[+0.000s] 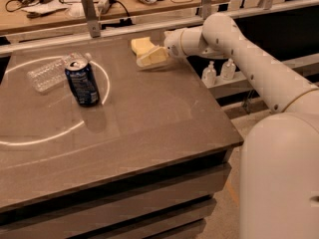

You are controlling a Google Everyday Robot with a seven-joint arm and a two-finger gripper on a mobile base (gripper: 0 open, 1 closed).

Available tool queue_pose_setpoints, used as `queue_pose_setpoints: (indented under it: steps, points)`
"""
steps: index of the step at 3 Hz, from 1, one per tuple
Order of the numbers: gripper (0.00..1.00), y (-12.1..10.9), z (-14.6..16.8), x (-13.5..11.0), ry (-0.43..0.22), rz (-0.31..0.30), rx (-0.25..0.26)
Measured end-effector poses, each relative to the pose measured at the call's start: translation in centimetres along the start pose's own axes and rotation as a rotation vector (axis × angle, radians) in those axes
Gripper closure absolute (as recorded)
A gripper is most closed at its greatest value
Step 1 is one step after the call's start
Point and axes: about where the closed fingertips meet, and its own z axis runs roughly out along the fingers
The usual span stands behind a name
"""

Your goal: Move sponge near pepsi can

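I count 1 clear plastic bottle [49,74] lying on its side at the left. 1 pepsi can [82,82] stands upright just right of it. 1 sponge [141,44] sits further right, by the table's far edge and well apart from the can. 1 gripper [149,59] is low over the table, just in front of the sponge and slightly to its right. It is carried by 1 white arm [249,59] reaching in from the right. Past the table's right edge, 2 small white bottles [209,75] stand side by side on a lower shelf.

The table [149,123] has a grey-brown top marked with 1 thin white ring [106,83]. The bottle and the can are inside the ring and the sponge is outside it. Behind the table runs a rail with 3 metal posts [90,15]. Beyond that is a wooden workbench [124,6] strewn with cables and tools.

The ring's left side is cut off by the frame edge. The arm's bulky lower part fills the bottom right corner and is also cut off. The gripper overlaps the sponge's near corner on my feed, so I cannot tell whether they touch. I also cannot tell whether the gripper is open or closed. The items on the workbench are too small to name.
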Motion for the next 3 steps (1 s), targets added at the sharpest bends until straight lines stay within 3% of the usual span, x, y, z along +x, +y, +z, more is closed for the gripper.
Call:
queue_pose_setpoints:
  steps: [2,3]
  points:
    - [0.49,1.1,2.15,-0.11,0.0,0.015,-0.048]
    - [0.72,1.55,2.15,0.33,0.009,0.034,-0.044]
